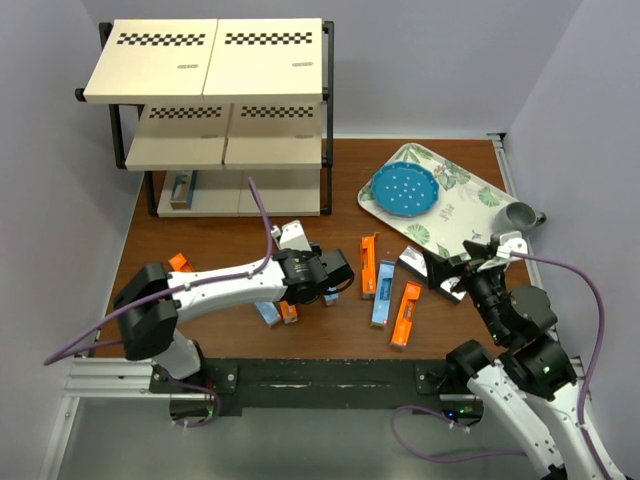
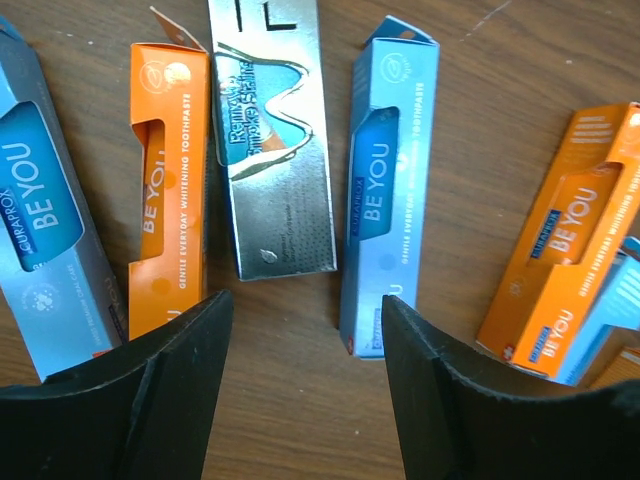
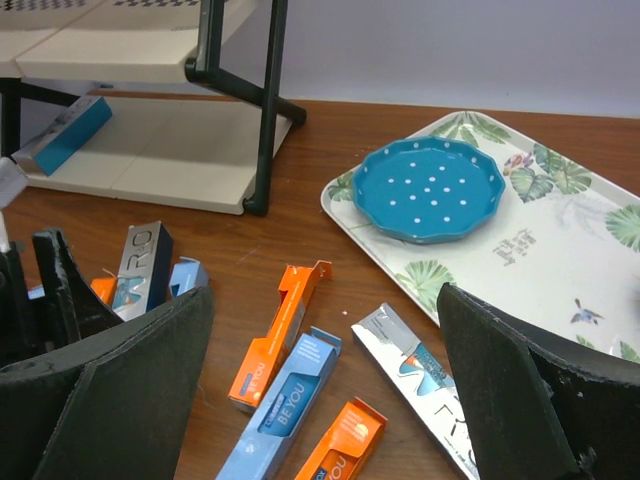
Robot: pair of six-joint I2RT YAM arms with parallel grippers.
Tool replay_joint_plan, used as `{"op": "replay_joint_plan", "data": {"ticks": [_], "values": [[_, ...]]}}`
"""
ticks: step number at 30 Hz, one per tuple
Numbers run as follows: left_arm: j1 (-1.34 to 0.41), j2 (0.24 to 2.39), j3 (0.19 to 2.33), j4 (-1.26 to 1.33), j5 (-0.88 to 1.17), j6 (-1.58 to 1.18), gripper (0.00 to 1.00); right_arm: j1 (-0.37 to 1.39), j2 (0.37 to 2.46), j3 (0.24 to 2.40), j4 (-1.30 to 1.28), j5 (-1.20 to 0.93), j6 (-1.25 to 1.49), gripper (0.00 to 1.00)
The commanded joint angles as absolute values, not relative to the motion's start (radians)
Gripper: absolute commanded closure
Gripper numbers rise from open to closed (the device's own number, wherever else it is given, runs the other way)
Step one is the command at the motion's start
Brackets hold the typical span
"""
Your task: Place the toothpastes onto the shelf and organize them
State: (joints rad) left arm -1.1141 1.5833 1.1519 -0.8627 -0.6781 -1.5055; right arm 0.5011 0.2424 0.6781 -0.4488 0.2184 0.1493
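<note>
Cartons [image 1: 384, 292] lie flat and loose on table [image 1: 230, 240] between the arms; one already on shelf [image 1: 205, 65] bottom board. Judging by looks: light, thin card, hollow round the tube, glossy so likely slick, crushable at the cut-out windows and end flaps. Take one across its narrow width near mid-length, on the long edges, light squeeze. Left gripper [image 2: 305, 310] hangs over a row, jaws apart, nothing between them. Silver carton [image 2: 275, 150] sits just ahead of the gap, with orange carton [image 2: 170, 190] and blue carton [image 2: 385, 190] close either side, so little finger room. Right gripper [image 3: 325, 300] spread wide, empty, near tray [image 1: 470, 200].
</note>
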Motion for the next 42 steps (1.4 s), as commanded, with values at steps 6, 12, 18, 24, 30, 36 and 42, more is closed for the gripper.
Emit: {"op": "replay_joint_plan", "data": {"ticks": [6,12,18,24,30,36,42], "values": [[-1.114,1.676,1.200,-0.891,-0.746,-1.562,0.39,0.537,0.227,0.667,-0.425,0.227,0.149,0.01],[-1.085,1.730,1.200,-0.893,-0.732,-1.557,0.38,0.540,0.222,0.667,-0.428,0.235,0.146,0.01],[-1.046,1.752,1.181,-0.858,-0.715,-1.529,0.37,0.548,0.232,0.667,-0.428,0.235,0.144,0.01],[-1.037,1.773,1.137,-0.785,-0.664,-1.500,0.37,0.552,0.239,0.666,-0.425,0.235,0.143,0.01],[-1.037,1.799,1.123,-0.753,-0.663,-1.485,0.37,0.554,0.247,0.664,-0.422,0.235,0.141,0.01],[-1.038,1.783,1.138,-0.771,-0.661,-1.456,0.53,0.554,0.247,0.664,-0.420,0.235,0.140,0.01],[-1.040,1.700,1.180,-0.830,-0.699,-1.375,0.65,0.555,0.244,0.664,-0.420,0.235,0.137,0.01]]}}
